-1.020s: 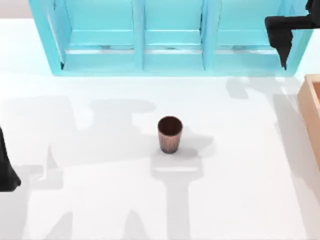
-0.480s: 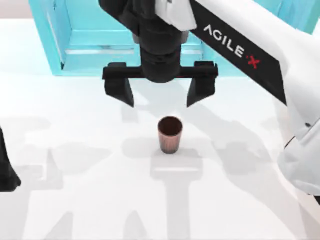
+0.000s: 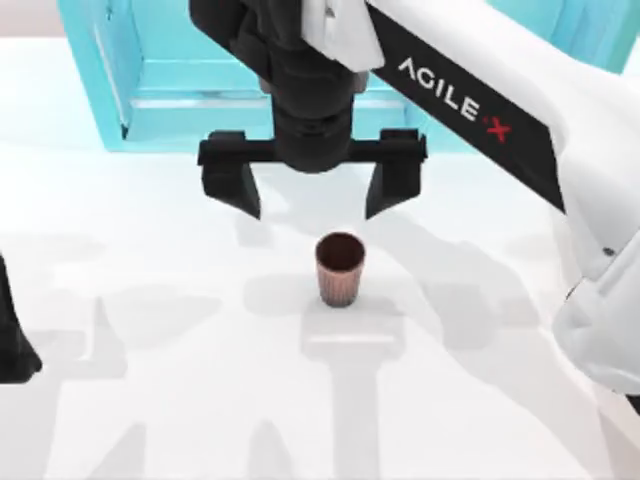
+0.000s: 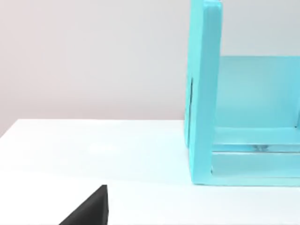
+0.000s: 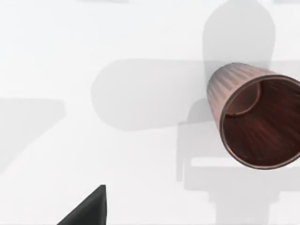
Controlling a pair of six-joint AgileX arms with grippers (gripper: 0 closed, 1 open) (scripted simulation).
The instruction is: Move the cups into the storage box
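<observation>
One ribbed reddish-brown cup (image 3: pixel 340 268) stands upright near the middle of the white table. The right wrist view looks into its dark inside (image 5: pixel 255 119). My right gripper (image 3: pixel 312 195) hovers above the table just behind the cup, open, its two black fingers spread wider than the cup with nothing between them. The right arm reaches in from the right side. One black fingertip (image 5: pixel 89 208) shows in the right wrist view. My left arm (image 3: pixel 12 340) rests at the table's left edge. The storage box is out of view.
A large turquoise three-compartment unit (image 3: pixel 170 90) stands along the back of the table, partly covered by the right arm; its end wall (image 4: pixel 202 93) appears in the left wrist view. White table surface (image 3: pixel 150 400) spreads around the cup.
The right arm swung in from the back right to above the cup, covering the box at the right edge. In the last half second the gripper drifted slightly left and nearer the cup.
</observation>
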